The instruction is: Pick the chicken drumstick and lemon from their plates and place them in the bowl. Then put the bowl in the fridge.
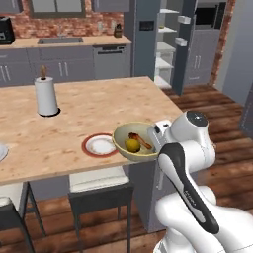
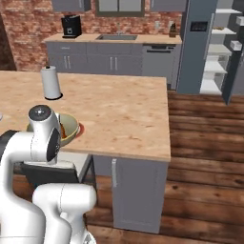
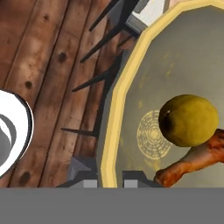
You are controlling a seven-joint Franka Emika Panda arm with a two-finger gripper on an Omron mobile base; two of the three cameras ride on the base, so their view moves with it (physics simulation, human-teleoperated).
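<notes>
The hand (image 3: 109,177) is shut on the rim of the bowl (image 1: 123,148), one fingertip (image 3: 85,178) outside the pale rim and the other inside it. The bowl is held up off the desk (image 1: 99,108), hanging out past the desk's near edge close to its near right corner, with the wooden floor (image 3: 39,65) and the dark legs of a stool (image 1: 99,190) under it in the hand view.

Inside the bowl the lemon (image 1: 132,145) lies on the bottom, and the drumstick (image 1: 140,140) lies touching it, its bone end toward the rim on the arm's side. In the hand view the lemon (image 3: 189,120) rests just above the drumstick (image 3: 192,164).

The red-rimmed plate (image 1: 99,146) lies bare on the desk at its near edge, just beside the bowl. A roll of paper towel (image 1: 46,96) stands upright further back, toward the left of the desk.

Beyond the desk's far right corner the fridge (image 1: 143,39) stands with its door (image 1: 184,44) swung open, white shelves (image 1: 165,47) showing.
</notes>
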